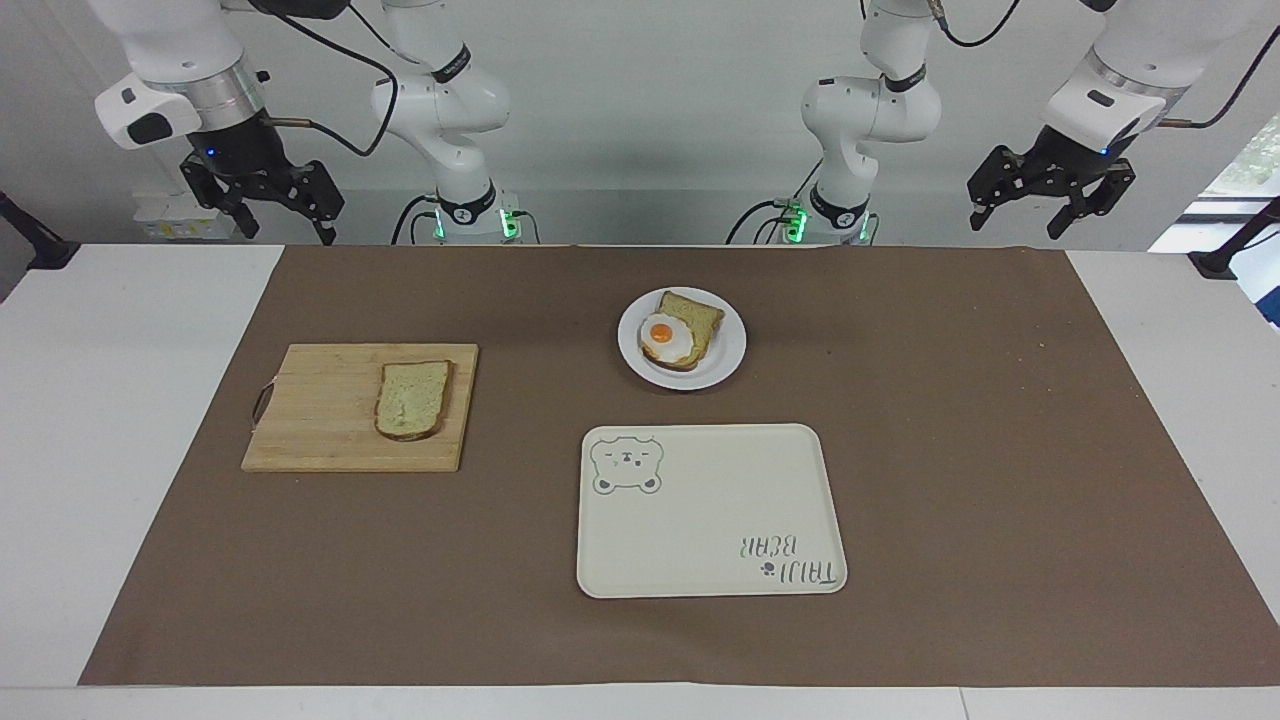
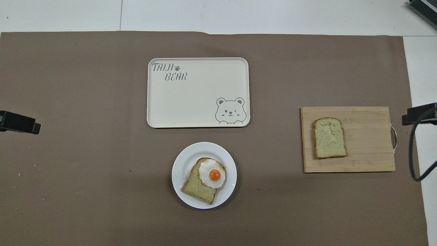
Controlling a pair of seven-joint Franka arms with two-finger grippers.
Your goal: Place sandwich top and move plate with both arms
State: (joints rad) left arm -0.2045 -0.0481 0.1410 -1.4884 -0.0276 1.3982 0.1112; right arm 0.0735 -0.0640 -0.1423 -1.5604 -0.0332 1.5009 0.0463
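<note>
We have not started: the sandwich top (image 1: 412, 399) lies on the cutting board (image 1: 320, 420), well apart from the plate (image 1: 726, 352) with the egg slice (image 1: 680, 330). Our left gripper (image 1: 1048, 195) and right gripper (image 1: 268, 200) hang raised over the left and right sides of the worktop, fingers spread and empty.

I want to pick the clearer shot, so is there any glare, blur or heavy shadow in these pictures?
Facing view: even light, plate and tray sharp, bright window glare at one edge. Overhead view: sharp, only a soft shadow beside the cutting board.
</note>
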